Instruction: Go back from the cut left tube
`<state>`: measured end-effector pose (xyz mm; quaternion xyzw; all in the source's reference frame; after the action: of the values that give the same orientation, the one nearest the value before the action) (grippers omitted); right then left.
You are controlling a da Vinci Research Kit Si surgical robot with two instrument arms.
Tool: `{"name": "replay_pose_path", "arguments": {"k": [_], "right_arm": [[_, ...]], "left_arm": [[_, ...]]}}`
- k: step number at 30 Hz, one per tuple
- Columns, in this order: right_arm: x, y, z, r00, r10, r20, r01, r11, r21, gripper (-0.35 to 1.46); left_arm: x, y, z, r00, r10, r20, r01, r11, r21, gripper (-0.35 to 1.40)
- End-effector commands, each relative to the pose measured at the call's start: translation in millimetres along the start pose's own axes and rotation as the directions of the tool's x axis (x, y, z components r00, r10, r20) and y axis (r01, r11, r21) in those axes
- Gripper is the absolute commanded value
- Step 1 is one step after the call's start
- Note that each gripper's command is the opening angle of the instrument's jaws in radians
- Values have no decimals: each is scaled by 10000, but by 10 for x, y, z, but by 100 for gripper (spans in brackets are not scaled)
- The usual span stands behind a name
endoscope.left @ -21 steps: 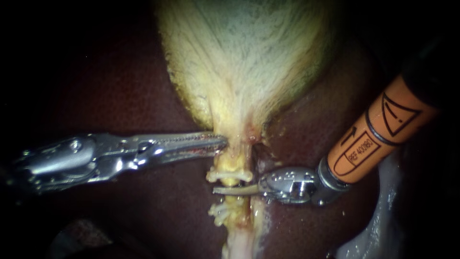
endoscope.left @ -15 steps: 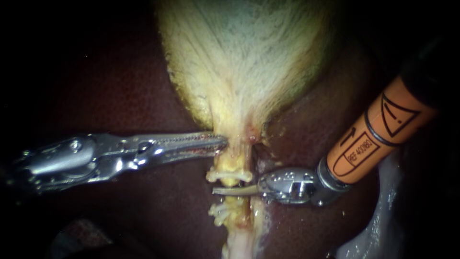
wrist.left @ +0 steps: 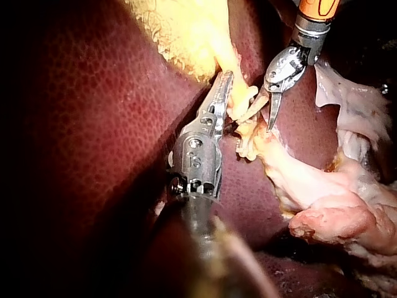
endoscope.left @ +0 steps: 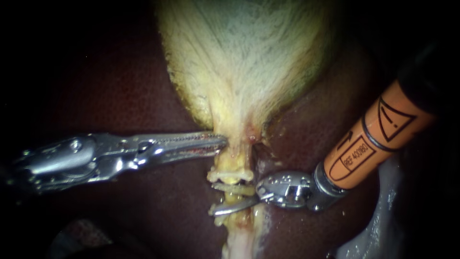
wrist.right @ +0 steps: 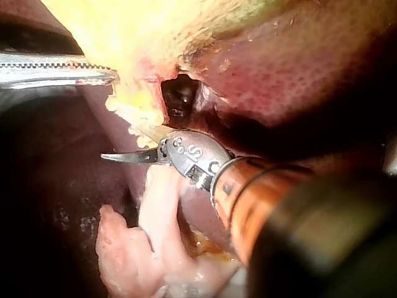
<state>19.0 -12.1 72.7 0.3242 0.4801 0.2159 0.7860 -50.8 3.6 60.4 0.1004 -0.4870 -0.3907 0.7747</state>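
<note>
Endoscope view: over the liver (endoscope.left: 120,96), the left instrument (endoscope.left: 218,142) stays clenched on the gallbladder (endoscope.left: 244,62) neck. The right instrument (endoscope.left: 215,197), blades together 0.5 s ago, now gapes around the tube (endoscope.left: 235,196) between 2 clips (endoscope.left: 230,175).

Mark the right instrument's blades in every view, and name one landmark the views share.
Endoscope view: right instrument below centre, blades open either side of the tube, beneath the left instrument.
Left wrist view: right instrument just beside the left instrument's tip, blades open.
Right wrist view: right instrument near the middle, blade pointing away.
Shared landmark: the left instrument's tip at the gallbladder's neck.
</note>
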Motion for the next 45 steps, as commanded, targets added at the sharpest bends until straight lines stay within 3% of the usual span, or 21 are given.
{"name": "replay_pose_path", "arguments": {"k": [1,7,10,17,21,24,31,45], "right_arm": [[1,-2,-2,10000,-16,-2,16,10000,26,81],[3,-22,-34,10000,-30,81,27,9993,366,83],[10,-25,-58,10000,30,70,-33,9989,474,81],[28,-18,-117,9996,192,-229,-191,9998,87,88],[46,-8,-154,9961,-521,-709,495,9980,-382,101],[55,-3,-172,9913,-1006,-844,938,9922,-818,115],[59,2,-190,9841,-1614,-743,1504,9793,-1351,120],[57,5,-189,9775,-1989,-708,1876,9721,-1406,125]], "left_arm": [[0,0,0,10000,-1,-2,1,10000,0,4],[0,2,0,10000,-1,-3,1,10000,9,4],[0,2,0,10000,-2,-3,2,10000,11,4],[0,2,0,10000,-3,-3,3,10000,8,4],[0,2,0,10000,-3,-3,3,10000,10,4],[0,2,0,10000,-3,-3,3,10000,9,4],[1,2,1,10000,-1,-2,1,10000,3,4],[19,-4,22,10000,51,-13,-51,10000,62,4]]}}
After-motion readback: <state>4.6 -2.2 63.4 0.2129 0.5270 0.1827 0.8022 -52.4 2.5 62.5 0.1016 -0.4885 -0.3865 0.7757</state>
